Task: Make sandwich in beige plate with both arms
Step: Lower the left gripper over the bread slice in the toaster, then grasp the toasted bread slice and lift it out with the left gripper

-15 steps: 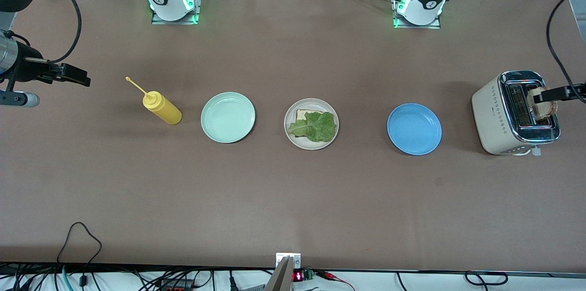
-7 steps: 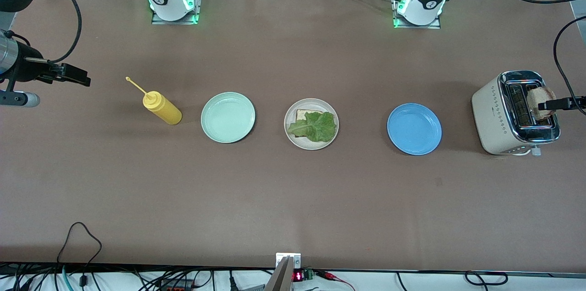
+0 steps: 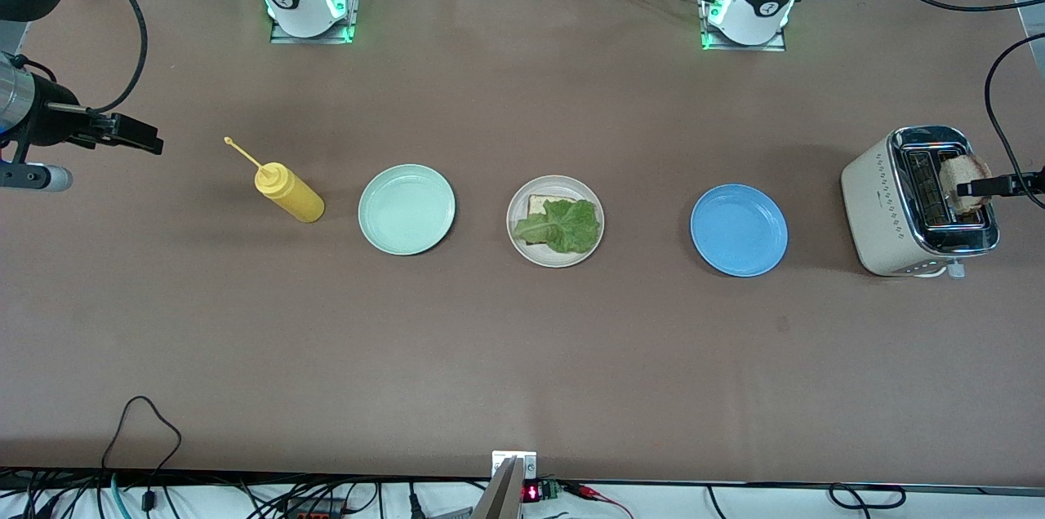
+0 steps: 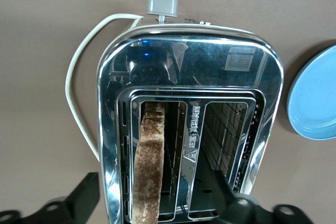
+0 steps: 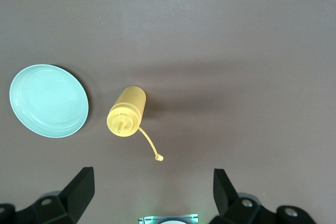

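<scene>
The sandwich is half built on the beige plate at the centre of the front view: one bread slice with a lettuce leaf over it, and no top slice yet. That second slice of toast stands upright in a slot of the toaster at the left arm's end of the bench.

The left gripper is over the toaster, its fingers spread on either side of the toast without touching it. The right gripper waits above the bench near the yellow bottle, its fingers spread and holding nothing.

The likely trouble is the pinch. The toast is thin and looks brittle, so a hard squeeze could crack it, and a shallow hold on its top edge could let it slip back into the slot. A finger could also catch the slot's metal rim and drag the toaster. On the carry, the toast passes over the blue plate, where a weak hold could drop it.

Most of the left arm is cut off at the frame edge, the lower part of the toast sits hidden in the slot, and the lettuce covers much of the bottom slice
</scene>
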